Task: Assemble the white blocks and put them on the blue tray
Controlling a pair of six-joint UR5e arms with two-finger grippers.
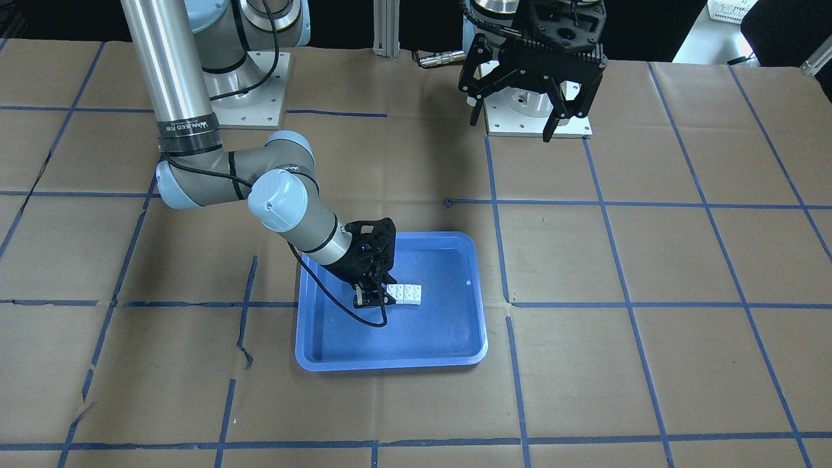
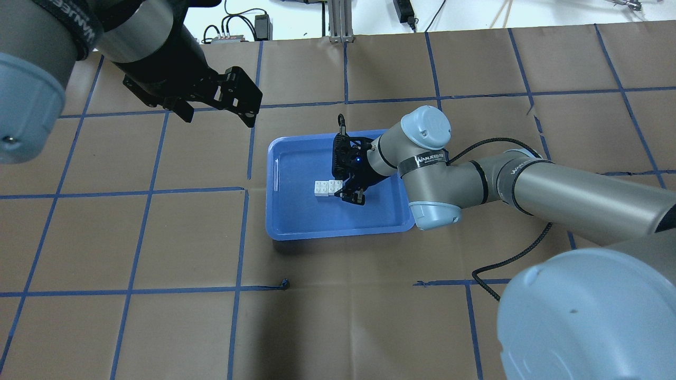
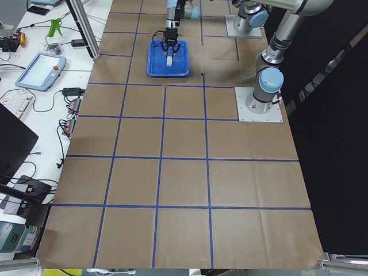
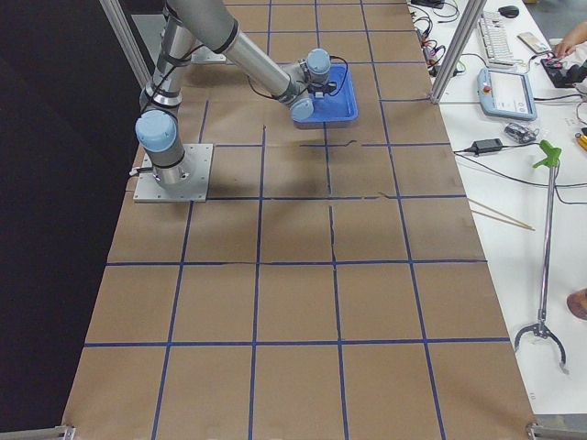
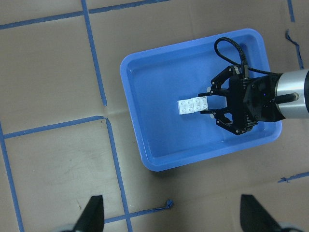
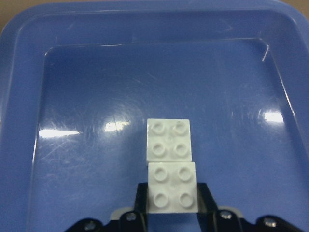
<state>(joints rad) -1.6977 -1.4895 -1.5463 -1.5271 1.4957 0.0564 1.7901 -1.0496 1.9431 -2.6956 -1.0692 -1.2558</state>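
Note:
Two white blocks (image 1: 406, 294), joined end to end, lie flat on the floor of the blue tray (image 1: 390, 361), near its middle. They also show in the overhead view (image 2: 326, 188) and the left wrist view (image 5: 193, 104). My right gripper (image 1: 372, 298) reaches low into the tray, its fingers against both sides of the nearer block (image 6: 173, 193). My left gripper (image 1: 513, 127) hangs open and empty, high above the table, away from the tray (image 2: 338, 232).
The table is covered in brown paper with a blue tape grid. The right arm's black cable (image 2: 507, 253) loops over the table beside the tray. A small scrap of tape (image 2: 285, 285) lies in front of the tray.

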